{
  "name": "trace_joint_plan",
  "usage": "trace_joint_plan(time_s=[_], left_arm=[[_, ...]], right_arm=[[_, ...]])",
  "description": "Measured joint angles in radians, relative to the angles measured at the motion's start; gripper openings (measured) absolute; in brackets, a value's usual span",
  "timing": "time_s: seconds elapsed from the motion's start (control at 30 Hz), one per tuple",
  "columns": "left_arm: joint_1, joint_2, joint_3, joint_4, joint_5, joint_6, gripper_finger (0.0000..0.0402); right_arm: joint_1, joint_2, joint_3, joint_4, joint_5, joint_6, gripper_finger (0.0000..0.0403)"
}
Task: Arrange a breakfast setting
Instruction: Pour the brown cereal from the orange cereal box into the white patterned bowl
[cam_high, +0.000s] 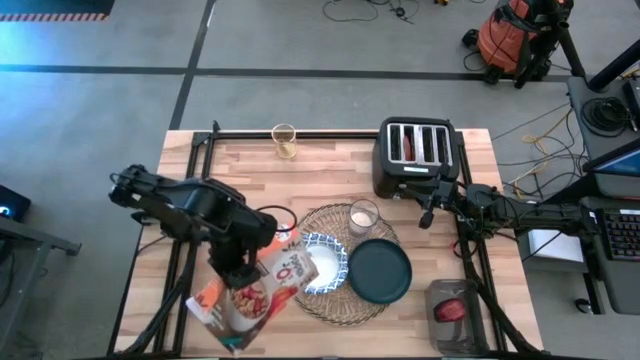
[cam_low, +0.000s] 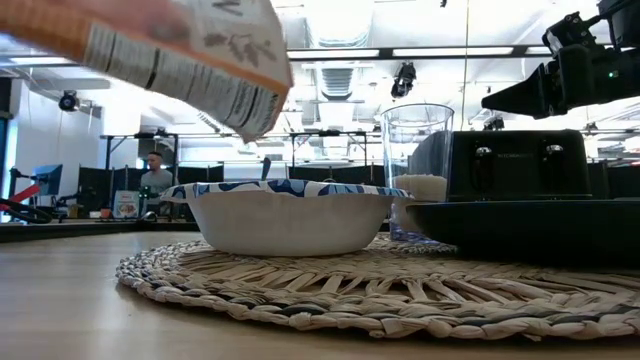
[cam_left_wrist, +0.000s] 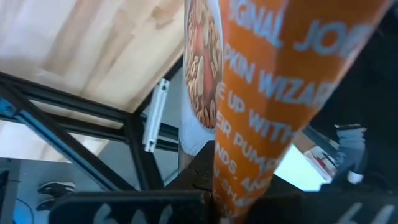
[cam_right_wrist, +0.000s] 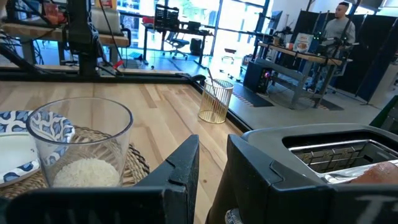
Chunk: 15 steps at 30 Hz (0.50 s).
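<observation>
- Placemat (cam_low: 400, 285) is the closest thing in the low view: a woven straw round with the blue-and-white bowl (cam_low: 288, 218) sitting on it.
- What I'm watching is bag versus bowl. My left gripper (cam_high: 238, 268) is clamped shut on the orange cereal bag (cam_high: 262, 290), and the bag is tilted with its long axis slanting from the near-left table corner up toward the bowl (cam_high: 322, 265). From above, the bag's upper end overlaps the bowl's left rim, so I reckon the mouth is right over it. Can't tell if anything's coming out.
- Left arm is clearly the nearer one to the bowl, basically just beside it.
- Dark teal plate (cam_high: 380, 270) sits on the right half of the mat, just beside the bowl, and the small clear glass (cam_high: 363, 216) is at the mat's far edge with something white in the bottom.
- Right gripper (cam_high: 430, 208) hangs near the front of the black toaster (cam_high: 417, 155), just right of the glass. Its fingers (cam_right_wrist: 183, 165) are only slightly apart and holding nothing, as far as I can see.
- Nothing's blocking the pour; the plate's near, so spill could land there.
</observation>
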<state>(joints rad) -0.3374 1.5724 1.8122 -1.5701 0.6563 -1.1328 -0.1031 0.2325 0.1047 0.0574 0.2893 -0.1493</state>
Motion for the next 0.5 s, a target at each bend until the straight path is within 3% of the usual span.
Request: trace_joint_plan(time_s=[0.27,0.5], left_arm=[[0.044,0.061,0.024,-0.001,0.146,-0.001,0.0000],[0.111,0.064,0.011,-0.001,0.175,-0.007,0.0000]], right_arm=[[0.000,0.000,0.000,0.000,0.000,0.000,0.0073],[0.000,0.000,0.000,0.000,0.000,0.000,0.0073]])
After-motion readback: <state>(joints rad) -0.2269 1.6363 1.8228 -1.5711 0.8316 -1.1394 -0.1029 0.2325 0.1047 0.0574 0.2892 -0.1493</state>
